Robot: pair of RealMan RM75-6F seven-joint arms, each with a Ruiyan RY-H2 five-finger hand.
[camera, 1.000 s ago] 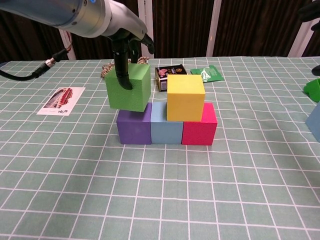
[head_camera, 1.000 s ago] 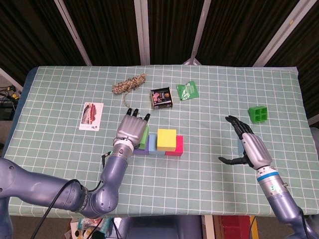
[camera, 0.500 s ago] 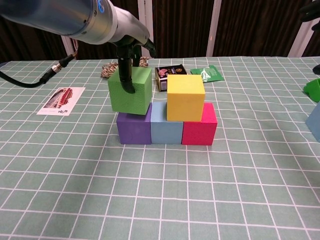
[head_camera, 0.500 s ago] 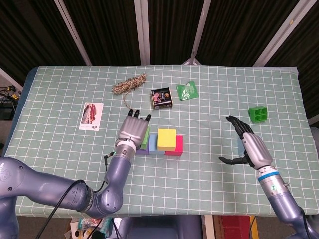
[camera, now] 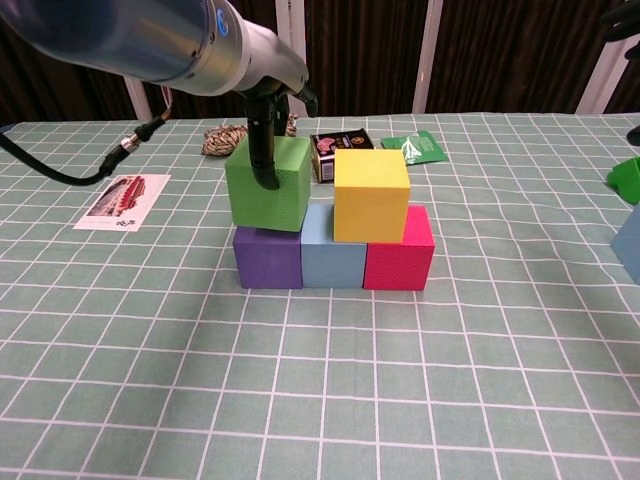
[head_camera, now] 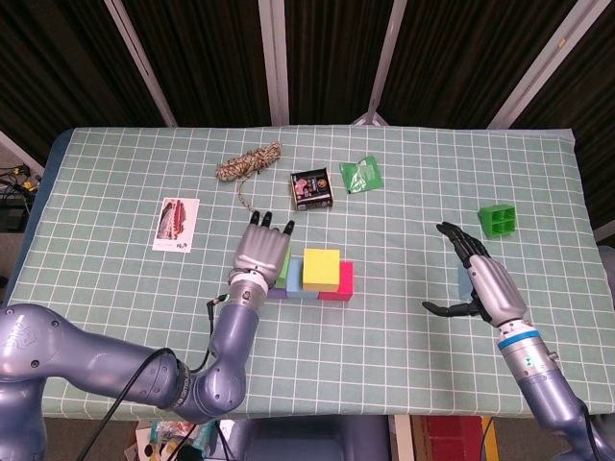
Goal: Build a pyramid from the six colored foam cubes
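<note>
Three cubes form a row: purple (camera: 268, 259), light blue (camera: 333, 260) and pink (camera: 399, 260). A yellow cube (camera: 371, 194) sits on top, over the light blue and pink ones. My left hand (head_camera: 261, 252) grips a green cube (camera: 268, 184) from above, its fingers (camera: 265, 150) down the cube's front face. The green cube is tilted slightly over the purple cube, close to the yellow one. My right hand (head_camera: 480, 283) is open at the table's right, its fingers spread beside a second light blue cube (head_camera: 464, 281), which shows at the chest view's right edge (camera: 628, 243).
Behind the stack lie a twine bundle (head_camera: 248, 161), a black box (head_camera: 311, 188) and a green packet (head_camera: 361, 175). A printed card (head_camera: 176, 224) lies to the left. A small green tray (head_camera: 497, 221) sits beyond my right hand.
My left hand has carried the green cube to the right and slightly down, closer to the yellow cube. The right hand has stayed put.
</note>
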